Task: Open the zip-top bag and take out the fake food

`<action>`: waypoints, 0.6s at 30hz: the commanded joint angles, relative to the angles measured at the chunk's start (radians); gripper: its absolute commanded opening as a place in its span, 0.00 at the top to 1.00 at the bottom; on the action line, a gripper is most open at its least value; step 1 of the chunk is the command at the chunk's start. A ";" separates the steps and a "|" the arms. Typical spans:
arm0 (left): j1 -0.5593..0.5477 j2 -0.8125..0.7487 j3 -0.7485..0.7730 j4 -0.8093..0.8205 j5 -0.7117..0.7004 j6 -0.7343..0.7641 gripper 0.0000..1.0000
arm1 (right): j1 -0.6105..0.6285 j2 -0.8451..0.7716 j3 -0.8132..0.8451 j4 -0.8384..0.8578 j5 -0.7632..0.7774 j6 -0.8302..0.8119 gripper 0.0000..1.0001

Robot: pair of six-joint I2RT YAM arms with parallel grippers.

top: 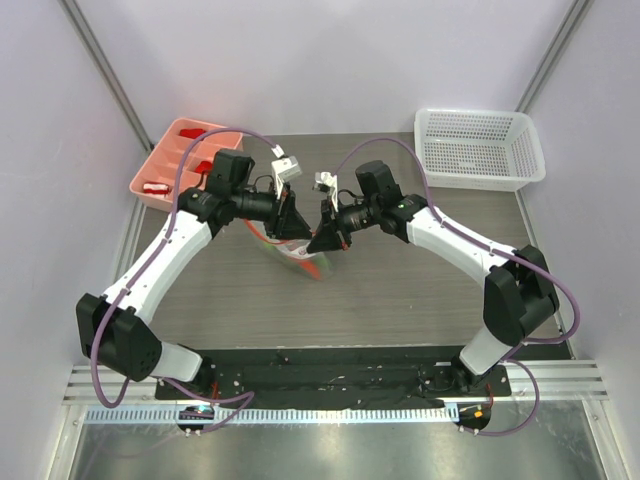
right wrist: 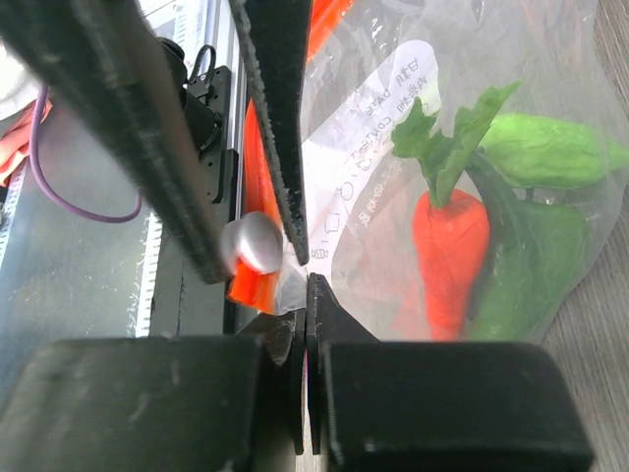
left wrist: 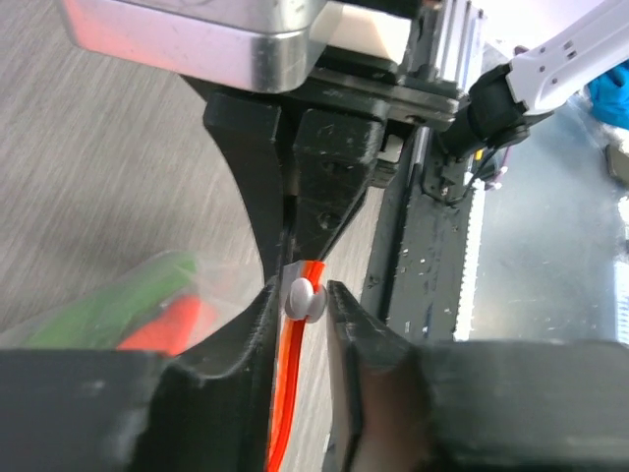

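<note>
1. Nearest the lens in the right wrist view, the right gripper (right wrist: pixel 309 287) has its jaws pressed flat together on the edge of the zip-top bag (right wrist: pixel 393 108). The pinch is right at one end of the orange-red zip strip (left wrist: pixel 287 393).
2. The white slider (left wrist: pixel 305 298) sits just beside that pinch. The left gripper (top: pixel 295 228) is narrowed around it, one finger on either side. We judge the slider gripped, though contact on one side is hard to confirm.
3. The bag hangs below both grippers over the middle of the worktop (top: pixel 420 290), somewhat nearer its left edge than its right. We cannot tell whether its bottom rests on the surface.
4. The fake food (right wrist: pixel 447 167) shows through the plastic, low in the bag and away from the strip. There is an orange-red carrot (right wrist: pixel 450 256), a light green oblong piece (right wrist: pixel 550 147) and a dark green piece (right wrist: pixel 541 285).
5. The strip's long axis runs from the right pinch, through the slider, back along the left fingers. The slider's free travel therefore lies away from the right gripper, toward the left edge.
6. We judge the bag not yet opened. The pull should follow the strip, since a sideways tug could slip the slider or the pinched plastic.
7. A pink tray (top: pixel 150 165) sits at the far-left corner and a white mesh basket (top: pixel 480 175) at the far-right corner, both well apart from the bag.
</note>
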 commanded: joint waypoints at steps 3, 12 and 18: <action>-0.004 -0.004 0.009 0.033 -0.031 -0.017 0.93 | -0.001 -0.010 0.034 0.045 -0.025 0.018 0.99; -0.004 -0.013 -0.002 0.056 -0.048 -0.022 1.00 | -0.001 -0.030 0.014 0.081 0.016 0.052 0.62; -0.004 -0.013 -0.002 0.056 -0.035 -0.022 1.00 | -0.001 0.002 0.045 0.091 -0.006 0.070 0.94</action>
